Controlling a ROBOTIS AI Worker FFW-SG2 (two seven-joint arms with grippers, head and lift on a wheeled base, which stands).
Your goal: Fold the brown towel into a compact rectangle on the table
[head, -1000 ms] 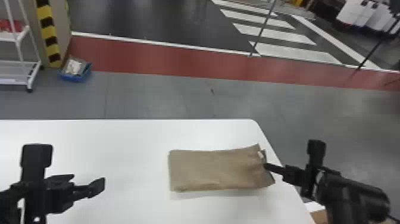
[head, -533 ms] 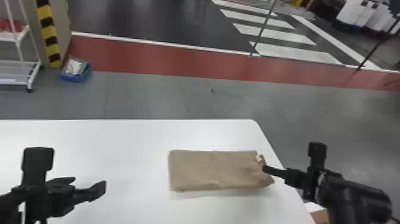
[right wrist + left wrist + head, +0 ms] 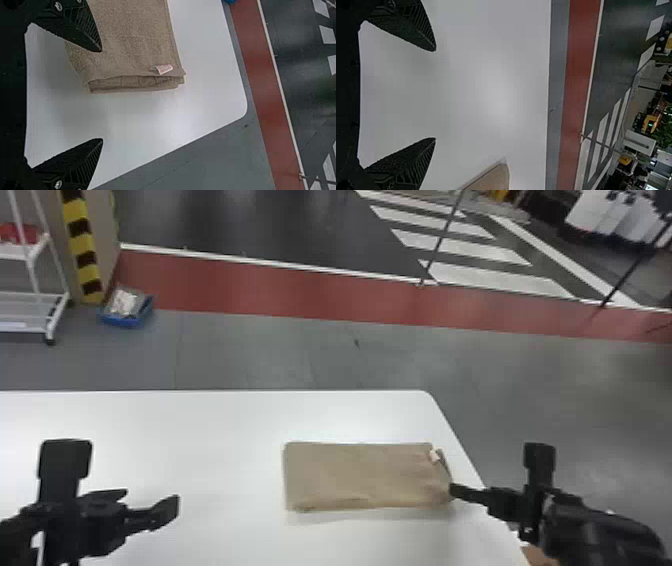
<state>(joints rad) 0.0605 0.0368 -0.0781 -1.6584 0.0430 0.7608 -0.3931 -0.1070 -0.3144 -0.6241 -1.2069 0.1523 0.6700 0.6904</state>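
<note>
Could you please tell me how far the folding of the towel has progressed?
Done: the brown towel lies as a long rectangle, its layers stacked at the end with the tag. In hand: nothing; the left gripper and right gripper are both open. Remaining: probably one more fold, halving its length to make it compact.

I have bright, diffuse light across the smooth white round-cornered table (image 3: 210,440), with soft glare in my left wrist view. Faint shadow edges the folded brown terry towel (image 3: 365,475); pale sheen marks the smooth grey floor (image 3: 400,360).
</note>
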